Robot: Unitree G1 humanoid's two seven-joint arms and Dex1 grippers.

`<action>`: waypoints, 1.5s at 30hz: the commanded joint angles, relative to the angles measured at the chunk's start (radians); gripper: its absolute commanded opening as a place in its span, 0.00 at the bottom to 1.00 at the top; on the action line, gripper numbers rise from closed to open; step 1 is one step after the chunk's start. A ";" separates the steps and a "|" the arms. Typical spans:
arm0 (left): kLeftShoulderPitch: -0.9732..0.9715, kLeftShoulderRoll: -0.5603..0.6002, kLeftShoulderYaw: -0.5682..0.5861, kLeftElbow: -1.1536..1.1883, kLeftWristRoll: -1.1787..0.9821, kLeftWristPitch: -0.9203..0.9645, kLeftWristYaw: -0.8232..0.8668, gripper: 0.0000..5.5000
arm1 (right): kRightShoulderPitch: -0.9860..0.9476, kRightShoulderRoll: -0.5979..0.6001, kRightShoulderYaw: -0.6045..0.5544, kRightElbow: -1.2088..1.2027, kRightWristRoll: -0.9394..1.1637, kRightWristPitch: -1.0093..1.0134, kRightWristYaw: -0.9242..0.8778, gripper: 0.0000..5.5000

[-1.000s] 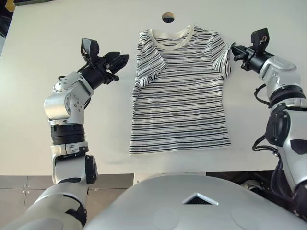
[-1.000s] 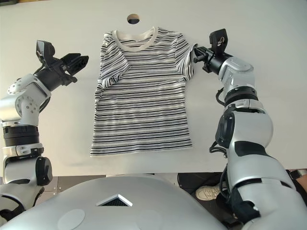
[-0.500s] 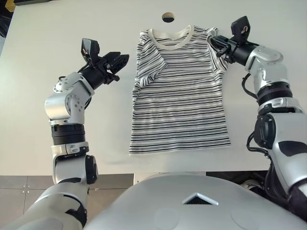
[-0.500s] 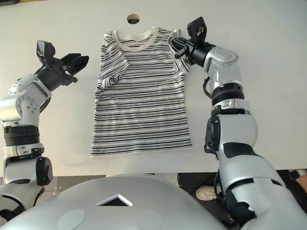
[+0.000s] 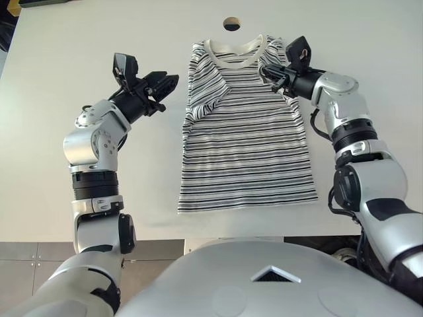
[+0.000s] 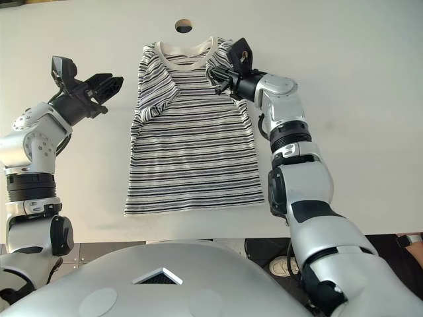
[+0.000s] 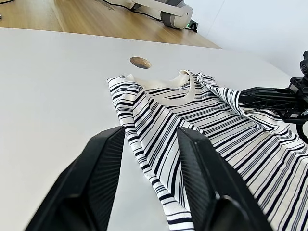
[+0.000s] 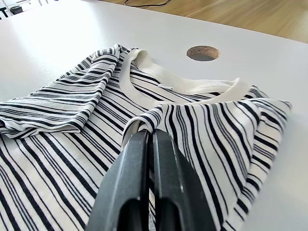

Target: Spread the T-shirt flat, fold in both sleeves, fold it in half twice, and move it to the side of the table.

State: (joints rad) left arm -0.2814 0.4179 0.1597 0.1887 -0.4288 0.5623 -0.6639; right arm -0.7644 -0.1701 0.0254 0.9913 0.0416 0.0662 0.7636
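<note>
Black-and-white T-shirt (image 5: 248, 145), its sleeve (image 8: 207, 130) pinched in the right hand (image 5: 269, 73).

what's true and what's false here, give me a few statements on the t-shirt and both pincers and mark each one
1. The right pincer is shut on the right-side sleeve, holding it over the T-shirt. True.
2. The left pincer grips the shirt's hem. False: it is open beside the shirt and holds nothing.
3. The left-side sleeve lies folded in onto the shirt. True.
4. The T-shirt is folded in half. False: its body lies at full length on the table.
5. A round hole in the table sits just beyond the collar. True.
</note>
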 commanded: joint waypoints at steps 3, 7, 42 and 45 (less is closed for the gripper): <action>-0.021 0.006 0.001 0.009 0.003 -0.009 -0.002 0.37 | -0.015 0.016 0.019 0.011 -0.014 -0.007 -0.015 0.17; -0.023 0.008 0.002 0.012 0.003 -0.010 -0.004 0.37 | -0.016 0.008 0.026 0.005 -0.012 -0.006 -0.008 0.17; 0.648 0.515 -0.337 -0.258 0.887 -1.498 -0.139 0.69 | 0.994 -0.787 0.109 -0.871 -0.451 -1.011 0.295 0.55; 0.642 0.526 -0.360 -0.278 0.878 -1.480 -0.126 0.69 | 0.977 -0.783 0.156 -0.864 -0.506 -1.030 0.233 0.55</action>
State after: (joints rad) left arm 0.3434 0.9375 -0.1596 -0.1007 0.3773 -0.9577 -0.7629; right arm 0.1842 -0.9877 0.0920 0.0832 -0.3202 -0.9829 0.9867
